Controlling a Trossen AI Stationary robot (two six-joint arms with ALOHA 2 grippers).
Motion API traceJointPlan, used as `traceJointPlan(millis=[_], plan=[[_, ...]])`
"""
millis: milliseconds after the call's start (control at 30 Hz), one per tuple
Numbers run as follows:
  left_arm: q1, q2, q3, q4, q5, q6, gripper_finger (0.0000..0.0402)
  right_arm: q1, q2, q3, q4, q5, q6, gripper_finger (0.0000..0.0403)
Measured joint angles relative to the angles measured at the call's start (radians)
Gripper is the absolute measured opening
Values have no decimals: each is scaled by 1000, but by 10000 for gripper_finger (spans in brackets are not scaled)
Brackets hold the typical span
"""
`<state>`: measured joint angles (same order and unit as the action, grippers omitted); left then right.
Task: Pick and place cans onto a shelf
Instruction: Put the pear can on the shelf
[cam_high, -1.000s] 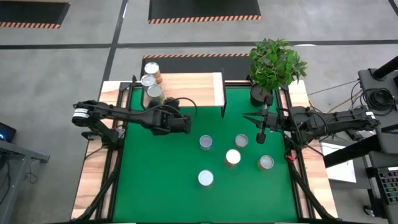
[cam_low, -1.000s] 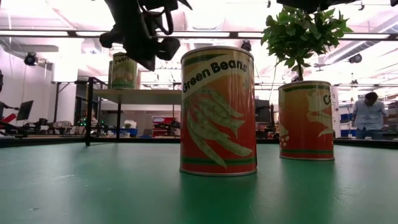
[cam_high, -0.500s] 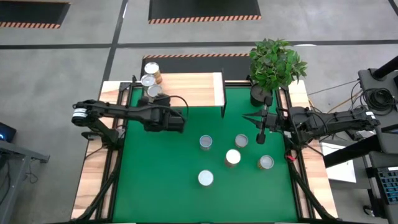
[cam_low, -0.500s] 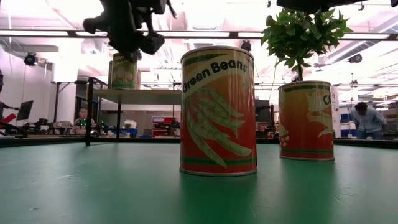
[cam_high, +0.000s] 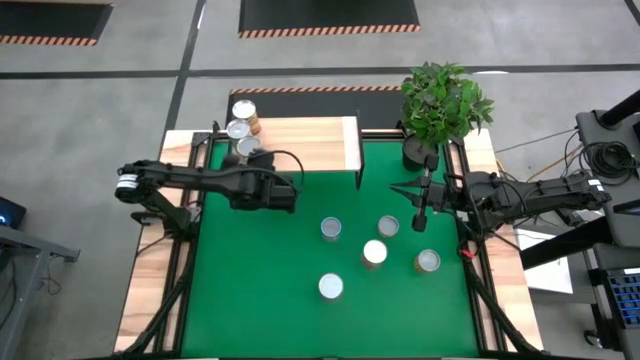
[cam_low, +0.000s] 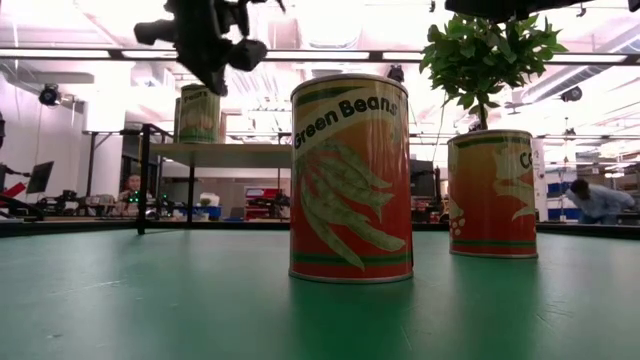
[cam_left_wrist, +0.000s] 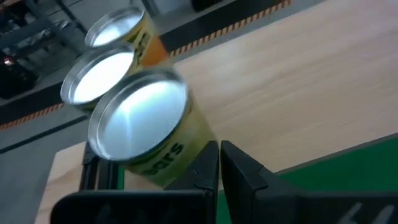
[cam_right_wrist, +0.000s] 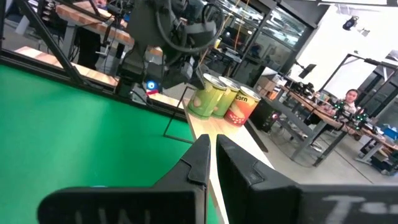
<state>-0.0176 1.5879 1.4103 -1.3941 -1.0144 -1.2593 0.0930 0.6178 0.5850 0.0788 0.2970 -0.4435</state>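
Three small silver-topped tin cans (cam_high: 241, 128) stand in a row at the left end of the pale-wood shelf (cam_high: 310, 145). Five more cans (cam_high: 375, 253) stand on the green mat (cam_high: 270, 280). The left gripper (cam_high: 285, 192), clenched and empty, hangs just beside the shelf; the right gripper (cam_high: 420, 218), clenched and empty, hangs near the mat's right edge.

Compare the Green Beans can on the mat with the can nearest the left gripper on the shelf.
The Green Beans can stands on the green mat; the shelf can stands on the pale-wood shelf. The Green Beans can has orange-red sides; the shelf can's are yellow-green. The first stands apart from other cans; the second is in a tight row of three. Both are upright with silvery tops, and neither is held.
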Motion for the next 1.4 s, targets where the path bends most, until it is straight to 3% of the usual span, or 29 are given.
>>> traceJointPlan(millis=[167,333,533,967,1400], plan=[[10,2,30,2,-71,28,0,0,0,0,0,0,-2,18],[33,3,-16,2,-75,14,0,0,0,0,-9,0,-2,18],[38,3,-50,-20,-19,-40,0,0,0,0,-23,0,-3,18],[34,3,-31,-154,3,-107,0,0,0,0,-23,0,-6,18],[31,1,-20,-177,11,-112,0,0,0,0,-23,0,-6,18]])
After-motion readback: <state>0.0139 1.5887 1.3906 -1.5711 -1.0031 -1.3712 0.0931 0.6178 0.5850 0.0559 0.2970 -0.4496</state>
